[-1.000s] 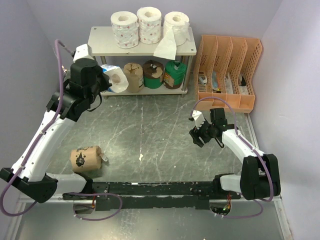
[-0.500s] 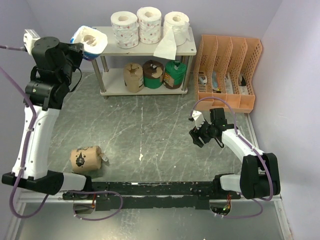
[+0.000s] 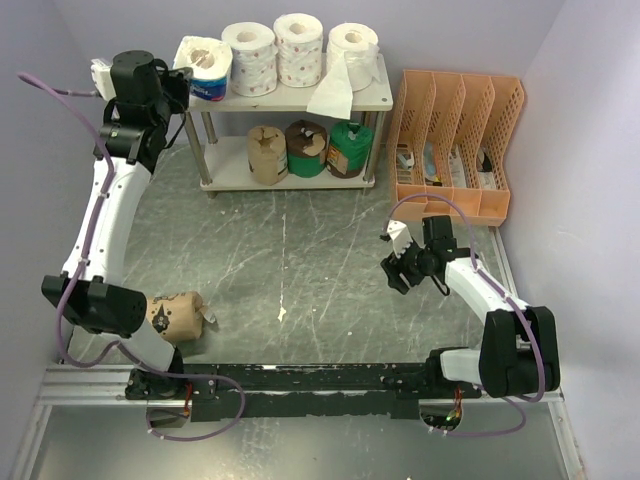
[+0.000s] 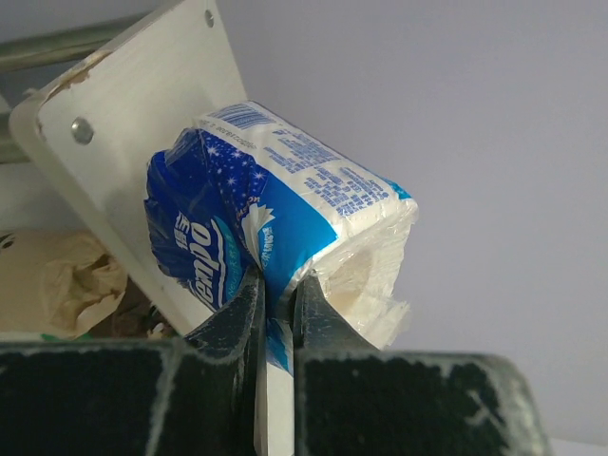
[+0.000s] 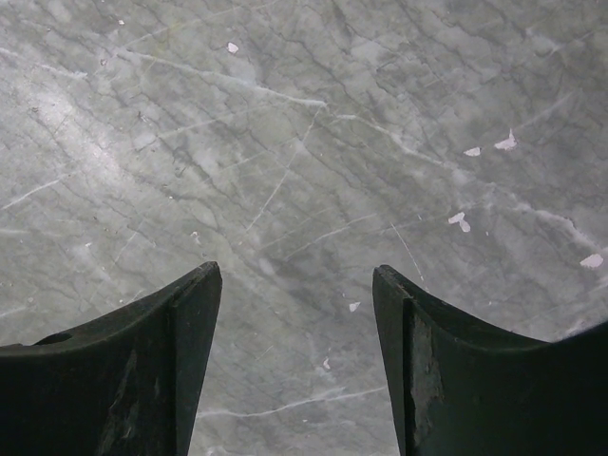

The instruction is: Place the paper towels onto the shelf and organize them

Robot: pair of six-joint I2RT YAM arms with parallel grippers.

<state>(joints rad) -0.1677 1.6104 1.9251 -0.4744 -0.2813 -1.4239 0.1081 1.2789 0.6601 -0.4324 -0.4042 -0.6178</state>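
Status check: the left fingers (image 4: 245,306) are pinched tight on the blue roll (image 4: 285,209). They bite a fold of its wrap right at the tips, and the rest of the roll sticks out beyond them. From overhead, that roll is at the left end of the shelf (image 3: 285,99) top board, just past the fingertips. I honestly can't tell if it's resting on the board or hanging just above it.

On the far side of the blue roll from those fingers, along the same board, there's a dotted roll (image 3: 249,58). Next to it is a second dotted roll (image 3: 299,50), and then a plain white roll (image 3: 353,55). The plain one has a loose sheet (image 3: 330,95) drooping over the front edge.

Below the left fingers and off to their right, on the lower board, stand a tan roll (image 3: 267,153), a brown-and-green roll (image 3: 306,148) and a green roll (image 3: 349,148), all close together. Well behind the fingers, down on the surface (image 3: 300,250) near that arm's base, a loose tan roll (image 3: 175,317) lies on its side.

The right fingers (image 5: 190,328) are spread wide apart and point down at the grey marbled surface, with a few white flecks showing between and ahead of the tips. The shelf is well ahead of them and off to their left. The orange organizer (image 3: 455,145) stands ahead of them, slightly to the right.
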